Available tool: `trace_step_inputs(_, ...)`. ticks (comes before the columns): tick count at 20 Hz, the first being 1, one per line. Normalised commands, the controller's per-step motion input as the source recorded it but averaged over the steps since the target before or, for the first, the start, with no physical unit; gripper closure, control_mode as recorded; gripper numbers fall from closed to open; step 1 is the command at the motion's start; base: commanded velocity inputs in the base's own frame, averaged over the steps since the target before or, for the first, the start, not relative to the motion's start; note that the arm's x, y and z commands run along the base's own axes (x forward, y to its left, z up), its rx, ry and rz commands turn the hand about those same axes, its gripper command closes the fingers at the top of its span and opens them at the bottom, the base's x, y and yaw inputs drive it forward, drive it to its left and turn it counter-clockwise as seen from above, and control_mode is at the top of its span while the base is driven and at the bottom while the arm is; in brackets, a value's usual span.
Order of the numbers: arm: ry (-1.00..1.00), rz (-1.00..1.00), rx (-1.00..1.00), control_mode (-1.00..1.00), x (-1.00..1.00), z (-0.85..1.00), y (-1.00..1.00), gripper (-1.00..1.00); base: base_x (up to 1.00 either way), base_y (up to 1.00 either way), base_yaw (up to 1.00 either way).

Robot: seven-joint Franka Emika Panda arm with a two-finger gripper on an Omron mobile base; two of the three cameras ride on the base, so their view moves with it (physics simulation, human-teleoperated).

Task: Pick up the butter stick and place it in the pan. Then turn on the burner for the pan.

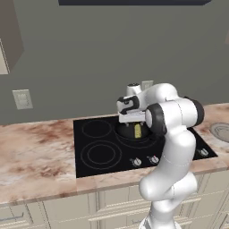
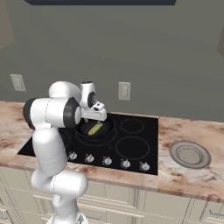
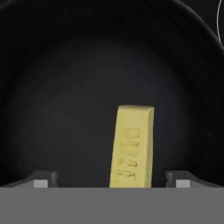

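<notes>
Butter stick (image 3: 132, 146) lies inside the pan (image 3: 57, 87), between the gripper (image 3: 112, 179) tips, untouched; jaws stand wide apart. Placement looks done. Next step, by my reading: lift clear, reach the front knobs (image 2: 107, 161) for this burner (image 2: 107, 135).

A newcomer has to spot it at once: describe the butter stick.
On the marble counter sits a black glass cooktop. On its middle ring stands a black pan, below the open claw. The butter stick lies inside it, the sole pale-yellow block against dark surfaces.
</notes>
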Motion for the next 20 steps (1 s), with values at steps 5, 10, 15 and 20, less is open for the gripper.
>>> trace_step_inputs(5,0.0,0.0,0.0,-1.0,-0.18,0.15,0.15,-1.0,0.0,0.0,0.0)
trace_step_inputs(10,-0.02,0.0,0.0,-1.0,-0.48,0.42,0.01,-1.0,0.0,0.0,0.0)
trace_step_inputs(15,0.0,0.0,0.0,-1.0,-0.69,0.27,-0.02,-1.0,0.0,0.0,0.0)
trace_step_inputs(20,0.01,0.0,0.0,-1.0,-0.8,0.02,-0.1,-1.0,0.0,0.0,0.0)
